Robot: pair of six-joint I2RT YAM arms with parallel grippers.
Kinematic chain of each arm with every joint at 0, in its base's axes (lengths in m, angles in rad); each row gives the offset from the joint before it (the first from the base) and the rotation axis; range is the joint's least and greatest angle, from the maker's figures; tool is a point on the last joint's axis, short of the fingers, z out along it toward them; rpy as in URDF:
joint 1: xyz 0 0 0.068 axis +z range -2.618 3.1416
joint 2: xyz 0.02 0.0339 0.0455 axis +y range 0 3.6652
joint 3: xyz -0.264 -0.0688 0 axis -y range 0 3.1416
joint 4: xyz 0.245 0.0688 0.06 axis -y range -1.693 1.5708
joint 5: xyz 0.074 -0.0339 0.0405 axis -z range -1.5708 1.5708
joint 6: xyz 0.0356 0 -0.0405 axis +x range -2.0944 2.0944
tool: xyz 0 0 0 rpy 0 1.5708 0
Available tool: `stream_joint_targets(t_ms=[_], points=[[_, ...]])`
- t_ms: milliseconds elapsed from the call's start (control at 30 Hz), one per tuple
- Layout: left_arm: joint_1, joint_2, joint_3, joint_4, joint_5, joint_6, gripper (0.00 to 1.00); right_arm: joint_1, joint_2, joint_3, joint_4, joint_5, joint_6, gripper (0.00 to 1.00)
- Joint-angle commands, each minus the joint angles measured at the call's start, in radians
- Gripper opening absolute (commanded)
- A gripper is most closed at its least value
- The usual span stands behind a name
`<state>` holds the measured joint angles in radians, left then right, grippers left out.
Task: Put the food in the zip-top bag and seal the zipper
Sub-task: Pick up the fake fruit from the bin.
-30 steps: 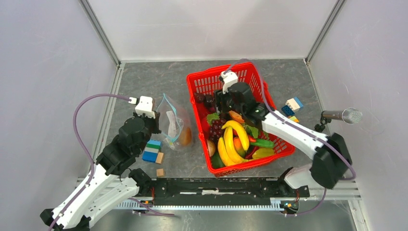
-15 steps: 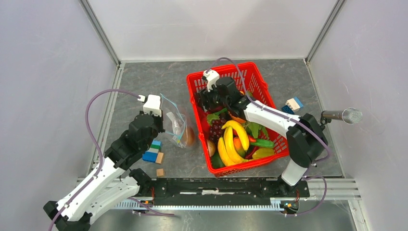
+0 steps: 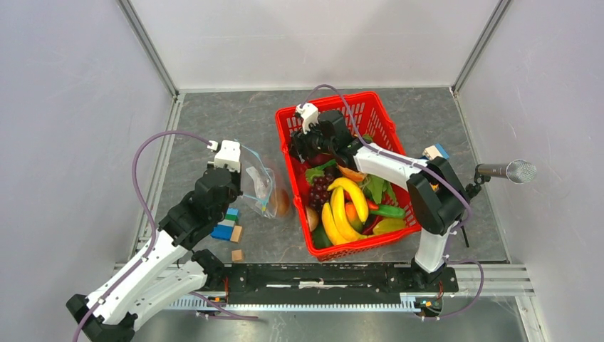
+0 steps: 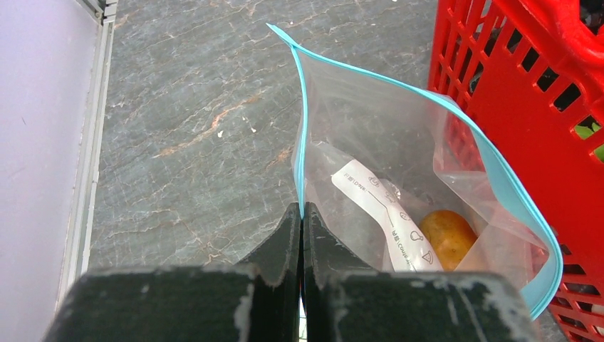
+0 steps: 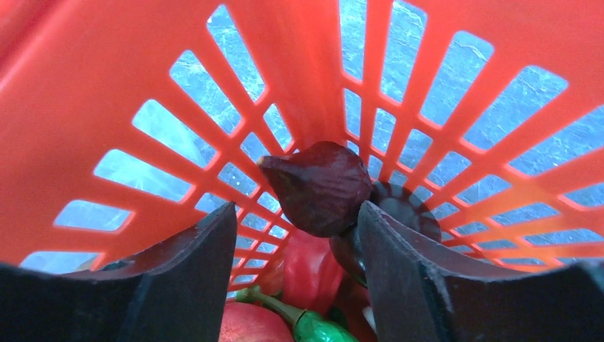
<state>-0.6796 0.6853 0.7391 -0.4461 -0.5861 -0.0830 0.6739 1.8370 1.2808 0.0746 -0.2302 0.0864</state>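
Observation:
The zip-top bag [image 4: 399, 142] stands with its mouth open beside the red basket [image 3: 335, 103], and a brown potato-like piece [image 4: 447, 239] lies inside it. My left gripper [image 4: 301, 214] is shut on the light-blue zipper [image 4: 303, 135] at the near edge of the mouth. From above, the left gripper [image 3: 244, 191] is at the bag's [image 3: 262, 187] left side. My right gripper [image 3: 299, 146] is in the basket's far-left corner. It [image 5: 295, 210] is open, with a dark purple piece [image 5: 317, 187] just ahead of its tips, touching the right finger [image 5: 399, 263]. Bananas [image 3: 345, 203] and grapes [image 3: 320, 191] fill the basket.
Under the right fingers lie a red pepper [image 5: 310, 267] and a green stem [image 5: 306, 320]. Coloured blocks [image 3: 226, 224] and a wooden cube [image 3: 237, 254] lie near the left arm. More blocks [image 3: 434, 153] and a microphone [image 3: 509, 171] are right of the basket.
The right gripper swung left to the basket's far-left corner and its jaws widened. The left gripper barely moved, still holding the bag's edge, and the bag looks about the same.

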Motion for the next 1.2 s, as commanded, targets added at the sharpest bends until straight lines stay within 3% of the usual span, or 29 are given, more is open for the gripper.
stream_joint_targets(t_ms=[0,200,367,567,633,700,767,933,1167], points=[[0.011,-0.001,0.004,0.041,-0.023,0.034,0.02,-0.002,0.041,0.054,0.11,-0.037,-0.014,0.63],[0.02,-0.008,0.01,0.041,0.009,0.023,0.02,-0.002,0.044,0.062,0.086,-0.026,0.017,0.52],[0.024,-0.013,0.012,0.035,0.021,0.019,0.02,-0.004,0.037,0.057,0.063,-0.026,0.032,0.29],[0.027,-0.025,0.013,0.033,0.045,0.011,0.02,-0.003,-0.028,0.025,0.077,-0.014,0.057,0.24],[0.029,-0.027,0.011,0.032,0.056,0.008,0.02,-0.004,-0.041,0.022,0.076,-0.016,0.056,0.31],[0.029,-0.027,0.01,0.032,0.06,0.007,0.02,-0.004,-0.039,0.022,0.065,-0.018,0.056,0.53],[0.031,-0.024,0.01,0.032,0.064,0.006,0.02,-0.003,-0.024,0.024,0.05,-0.027,0.048,0.64],[0.035,-0.008,0.015,0.032,0.068,0.006,0.02,-0.004,0.047,0.084,-0.023,-0.014,0.028,0.73],[0.041,-0.007,0.017,0.029,0.066,0.002,0.02,0.0,0.102,0.11,-0.005,0.011,0.044,0.71]])
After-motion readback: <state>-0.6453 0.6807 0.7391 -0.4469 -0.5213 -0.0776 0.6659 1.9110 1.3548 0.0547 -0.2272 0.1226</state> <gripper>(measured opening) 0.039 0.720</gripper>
